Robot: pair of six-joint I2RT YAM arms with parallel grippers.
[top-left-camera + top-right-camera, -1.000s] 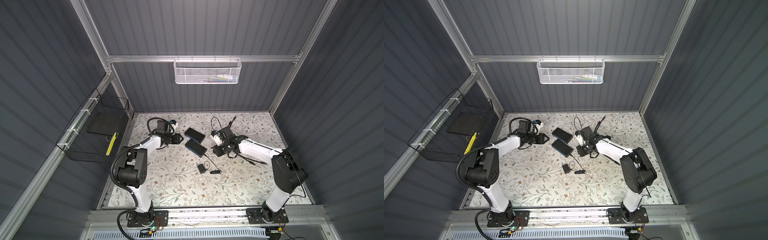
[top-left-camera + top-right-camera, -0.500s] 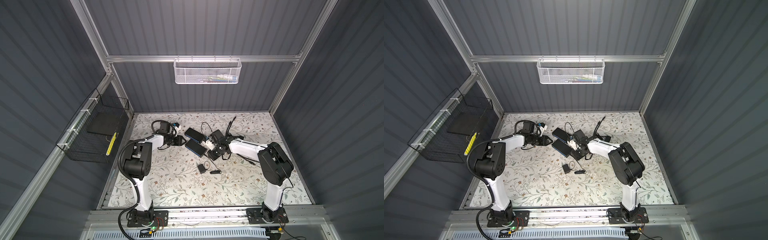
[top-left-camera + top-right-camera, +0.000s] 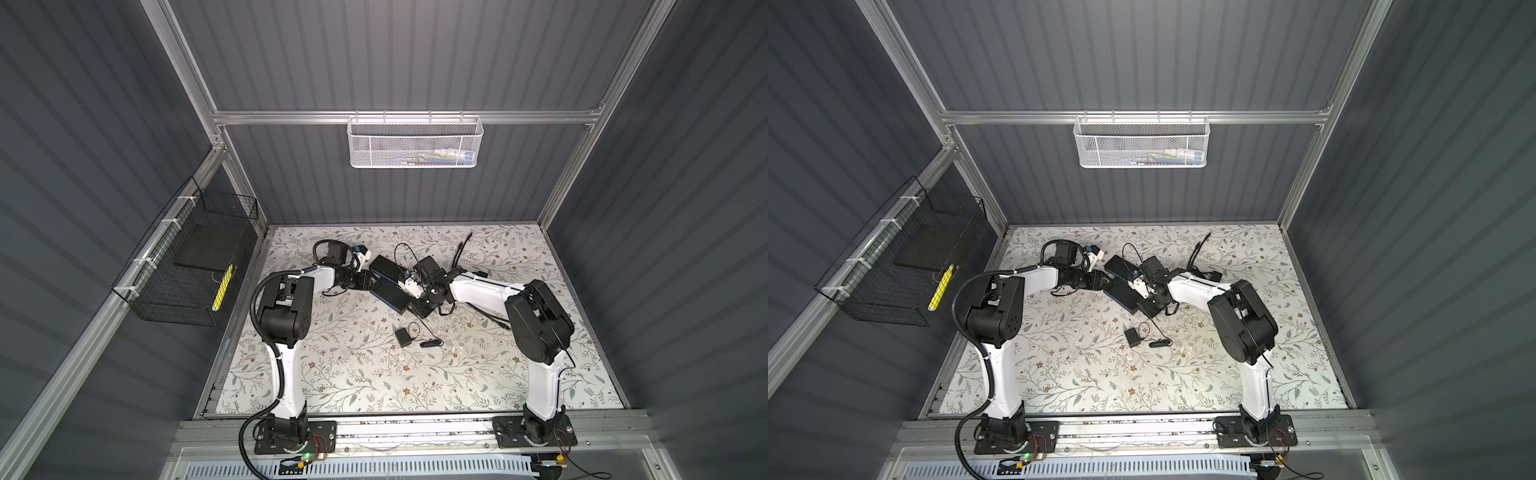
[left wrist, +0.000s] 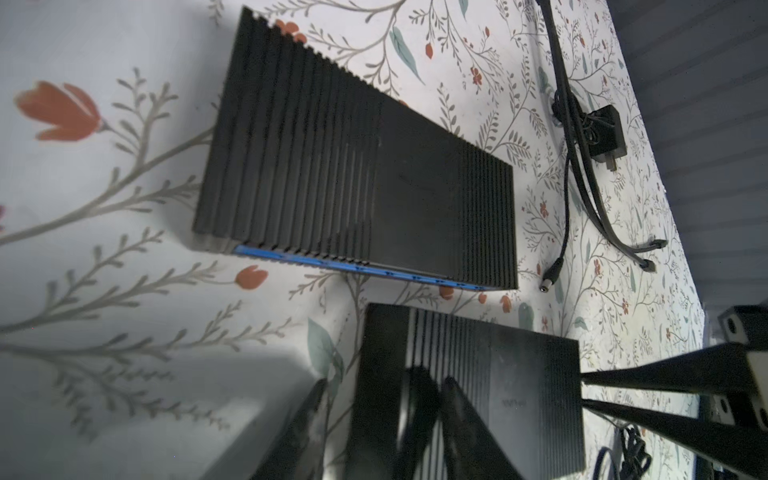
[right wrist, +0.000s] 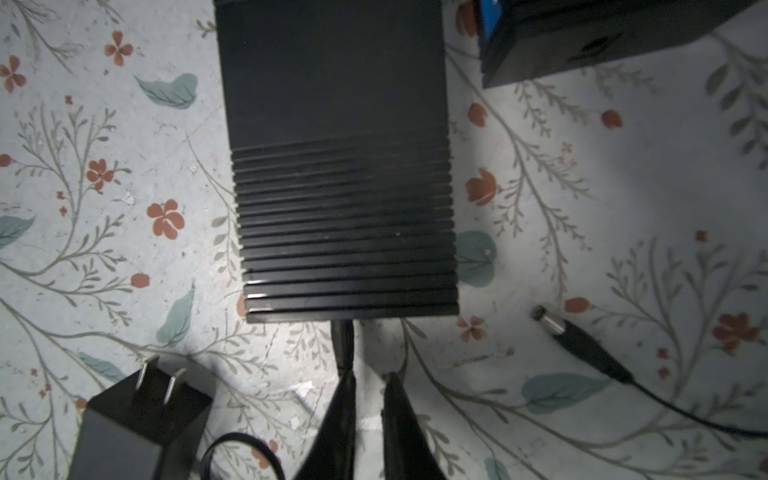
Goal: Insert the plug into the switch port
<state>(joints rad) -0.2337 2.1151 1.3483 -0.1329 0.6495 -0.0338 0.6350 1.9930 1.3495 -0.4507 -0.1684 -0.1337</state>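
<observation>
Floral surface point(image 5: 124, 257): plug point(image 5: 343, 337) touched one end of the switch point(image 5: 345, 166), seating unconfirmed. Right gripper point(image 5: 370, 376) sat behind it, grip unclear; left gripper point(image 4: 384, 386) spread at the switch.

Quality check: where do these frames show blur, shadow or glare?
Left wrist view: left fingers blurred and dark, shadow pooling on the table near them. Right wrist view: right fingers out of focus, small glints on the ribbed box at its near edge. In both top views: evenly lit and sharp.
</observation>
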